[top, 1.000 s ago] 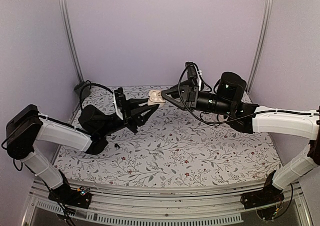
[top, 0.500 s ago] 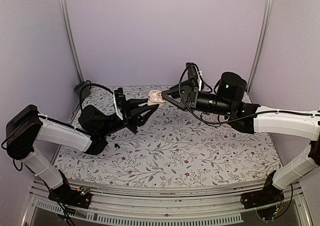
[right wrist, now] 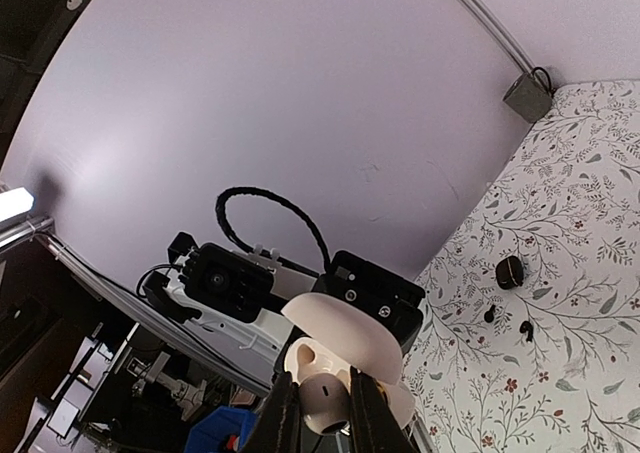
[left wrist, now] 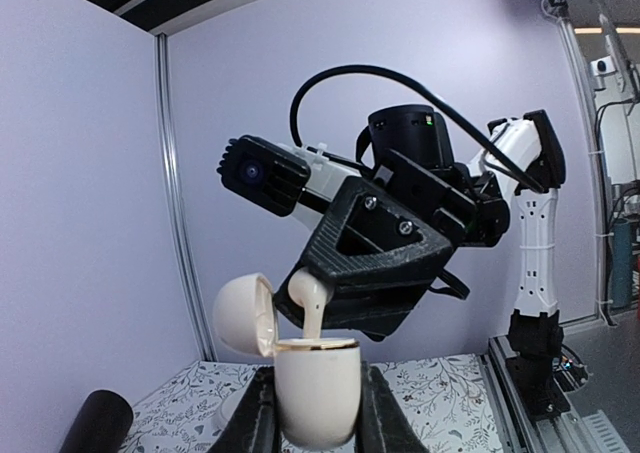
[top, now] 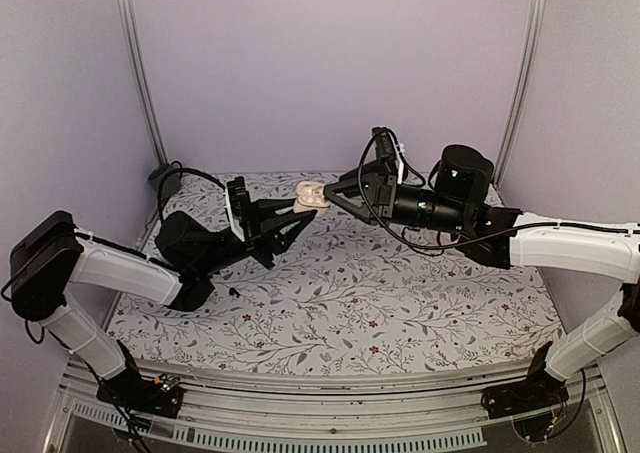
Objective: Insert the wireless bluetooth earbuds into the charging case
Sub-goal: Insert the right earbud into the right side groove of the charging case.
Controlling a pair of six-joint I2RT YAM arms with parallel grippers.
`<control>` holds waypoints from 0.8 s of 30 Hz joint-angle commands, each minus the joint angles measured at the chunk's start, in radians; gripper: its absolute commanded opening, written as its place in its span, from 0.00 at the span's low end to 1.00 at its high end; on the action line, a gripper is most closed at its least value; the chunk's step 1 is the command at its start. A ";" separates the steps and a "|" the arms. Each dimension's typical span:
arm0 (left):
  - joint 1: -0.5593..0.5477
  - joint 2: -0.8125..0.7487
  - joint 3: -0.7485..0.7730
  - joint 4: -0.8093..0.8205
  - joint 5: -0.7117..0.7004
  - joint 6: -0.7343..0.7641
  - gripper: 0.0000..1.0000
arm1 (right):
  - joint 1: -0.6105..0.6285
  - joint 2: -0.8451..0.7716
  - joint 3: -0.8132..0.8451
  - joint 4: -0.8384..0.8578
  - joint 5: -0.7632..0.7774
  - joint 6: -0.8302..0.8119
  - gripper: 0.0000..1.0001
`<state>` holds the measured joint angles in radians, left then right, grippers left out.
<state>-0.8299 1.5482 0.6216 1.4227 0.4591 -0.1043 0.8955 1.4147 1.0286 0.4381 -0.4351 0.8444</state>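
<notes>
Currently, by size:
Right arm (top: 570,243): stretched leftward, nearly level.
Left arm (top: 120,268): reaching up-centre.
Left gripper (left wrist: 316,418): clamped round the charging case (left wrist: 318,383) (upright, lid hinged open).
Right gripper (left wrist: 306,285): pinched on one earbud (left wrist: 313,318) (cream, stemmed).
Earbud to case: directly above, stem down, tip at the rim.
Other earbud: cannot tell.

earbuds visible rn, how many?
1. A cream earbud pinched in the right gripper, its stem at the mouth of the open charging case held by the left gripper. A second may be hidden inside the case; tiny dark bits on the table are unidentifiable.
</notes>
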 commanded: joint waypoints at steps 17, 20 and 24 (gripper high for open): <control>0.010 -0.063 0.007 0.165 -0.008 0.006 0.00 | -0.019 -0.014 -0.021 -0.165 0.110 -0.030 0.16; 0.010 -0.063 0.005 0.165 -0.011 0.006 0.00 | -0.020 -0.017 -0.017 -0.188 0.125 -0.034 0.15; 0.010 -0.062 0.007 0.165 -0.010 0.006 0.00 | -0.019 -0.013 -0.003 -0.221 0.135 -0.040 0.15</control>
<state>-0.8280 1.5482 0.6216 1.4158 0.4572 -0.1047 0.8967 1.3994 1.0294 0.3828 -0.4038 0.8318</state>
